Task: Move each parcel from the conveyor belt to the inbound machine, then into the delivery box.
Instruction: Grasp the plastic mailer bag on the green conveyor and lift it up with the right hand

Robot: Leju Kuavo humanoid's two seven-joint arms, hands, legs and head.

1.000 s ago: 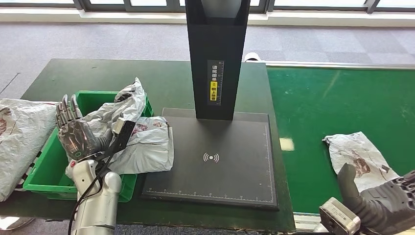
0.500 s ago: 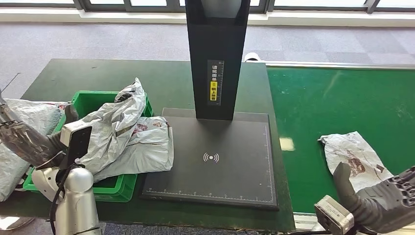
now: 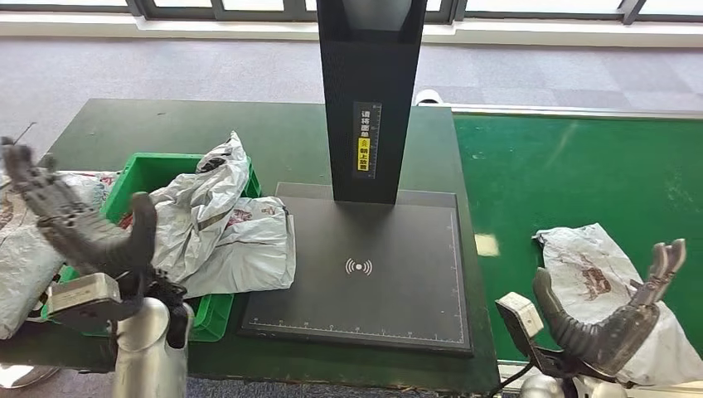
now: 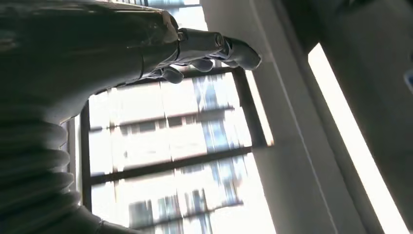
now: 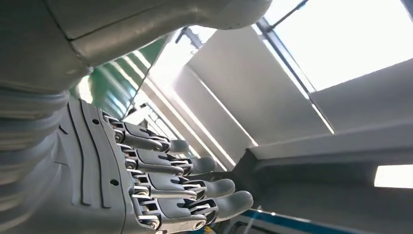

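Note:
A crumpled grey parcel [image 3: 597, 269] lies on the green conveyor belt [image 3: 572, 174] at the right. My right hand [image 3: 618, 319] hovers at its near edge, palm up, fingers spread, holding nothing; the right wrist view shows those fingers [image 5: 185, 187] extended. The black inbound machine [image 3: 365, 274] stands in the middle, its scan plate bare. Two grey parcels [image 3: 220, 228] are heaped in the green delivery box [image 3: 157, 170] on the left. My left hand [image 3: 75, 220] is raised beside the box, open and empty, seen as a dark shape [image 4: 204, 46] in the left wrist view.
The machine's black post [image 3: 369, 99] rises behind the plate. Another large grey bag [image 3: 25, 249] lies at the far left, outside the box. The dark green table [image 3: 273, 133] carries box and machine; grey carpet lies beyond.
My left hand has drawn back from over the box to its left side and spread open. My right hand has turned palm up and opened. The belt parcel has shifted slightly left.

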